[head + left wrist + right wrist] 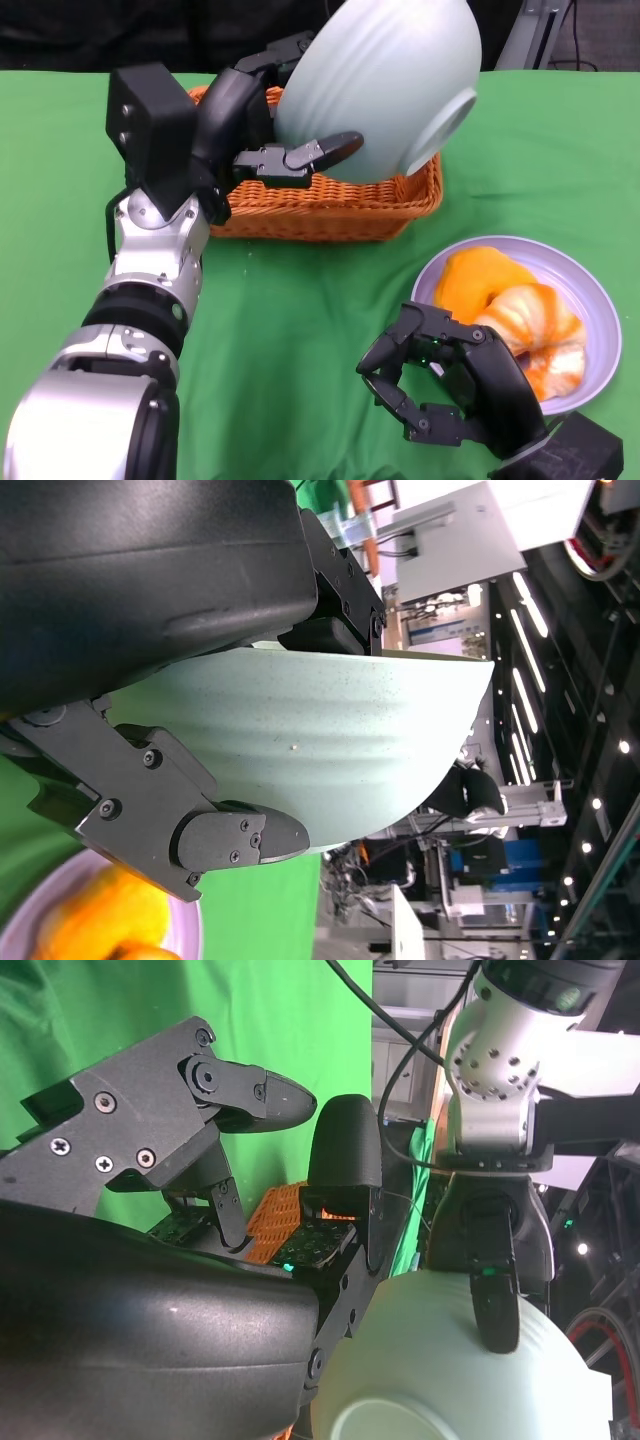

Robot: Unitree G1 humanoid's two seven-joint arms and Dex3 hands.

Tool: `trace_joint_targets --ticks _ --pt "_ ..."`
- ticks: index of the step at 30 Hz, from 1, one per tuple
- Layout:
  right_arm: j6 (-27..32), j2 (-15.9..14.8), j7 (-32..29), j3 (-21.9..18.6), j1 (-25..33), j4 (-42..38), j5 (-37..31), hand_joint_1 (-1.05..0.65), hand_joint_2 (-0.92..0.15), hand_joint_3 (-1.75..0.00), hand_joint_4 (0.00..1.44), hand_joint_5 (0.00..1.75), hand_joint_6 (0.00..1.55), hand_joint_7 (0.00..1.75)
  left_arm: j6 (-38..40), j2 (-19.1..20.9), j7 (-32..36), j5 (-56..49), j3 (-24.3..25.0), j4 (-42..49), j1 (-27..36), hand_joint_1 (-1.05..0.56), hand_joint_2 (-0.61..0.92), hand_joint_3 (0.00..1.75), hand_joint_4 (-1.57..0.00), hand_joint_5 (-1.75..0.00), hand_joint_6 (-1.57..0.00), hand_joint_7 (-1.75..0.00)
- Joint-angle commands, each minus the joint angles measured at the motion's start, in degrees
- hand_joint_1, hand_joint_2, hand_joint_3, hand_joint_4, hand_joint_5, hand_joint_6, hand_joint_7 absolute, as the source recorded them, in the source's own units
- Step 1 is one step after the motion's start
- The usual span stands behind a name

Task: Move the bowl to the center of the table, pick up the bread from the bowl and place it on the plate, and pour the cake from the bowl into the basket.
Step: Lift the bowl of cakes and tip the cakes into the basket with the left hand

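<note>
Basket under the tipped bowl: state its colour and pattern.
The basket is orange woven wicker, showing best in the head view.

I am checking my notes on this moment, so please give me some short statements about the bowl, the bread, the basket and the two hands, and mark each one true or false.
1. The left hand holds the bowl tipped over the basket. True.
2. The bowl rests flat on the green table. False: it is lifted and tilted above the basket.
3. The bread lies on the plate. True.
4. The right hand holds the bread. False: it holds nothing and sits beside the plate, fingers apart.
5. The basket is blue plastic. False: it is orange wicker.
</note>
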State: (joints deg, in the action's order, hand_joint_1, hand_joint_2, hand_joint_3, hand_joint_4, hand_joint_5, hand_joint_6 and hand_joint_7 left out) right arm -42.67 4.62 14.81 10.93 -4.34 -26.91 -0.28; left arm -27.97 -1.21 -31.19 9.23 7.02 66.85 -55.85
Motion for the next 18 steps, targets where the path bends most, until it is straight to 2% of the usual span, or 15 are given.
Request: trace_joint_targets --ticks 1,10,17,18 --pt "-0.97 0.11 -0.29 -0.06 -0.41 -0.42 0.0 -0.23 -0.58 -0.76 0.75 1.56 0.72 1.23 3.25 0.33 -1.34 2.14 2.18 0.66 -3.08 -0.11 0.73 0.89 -0.71 -1.75 -0.7 -1.52" --pt "-1.4 0.16 -0.33 -0.26 -0.8 -1.44 -0.1 -0.22 -0.57 -0.77 0.75 1.55 0.71 1.22 13.6 -0.53 -4.3 7.58 8.24 1.66 -5.53 -0.12 0.69 0.93 -0.66 -1.75 -0.68 -1.49" --pt "-1.43 0.43 -0.75 -0.13 -0.95 -1.51 -0.81 -0.21 -0.57 -0.78 0.74 1.54 0.71 1.22 25.11 -0.95 -3.52 14.1 14.67 2.84 -7.37 -0.1 0.75 0.91 -0.65 -1.75 -0.65 -1.51" --pt "-1.45 0.51 -0.88 -0.05 -0.93 -1.48 -0.97 -0.22 -0.57 -0.78 0.75 1.54 0.71 1.22 26.85 -0.95 -3.33 15.14 15.87 3.1 -7.57 -0.1 0.77 0.87 -0.65 -1.75 -0.68 -1.47"
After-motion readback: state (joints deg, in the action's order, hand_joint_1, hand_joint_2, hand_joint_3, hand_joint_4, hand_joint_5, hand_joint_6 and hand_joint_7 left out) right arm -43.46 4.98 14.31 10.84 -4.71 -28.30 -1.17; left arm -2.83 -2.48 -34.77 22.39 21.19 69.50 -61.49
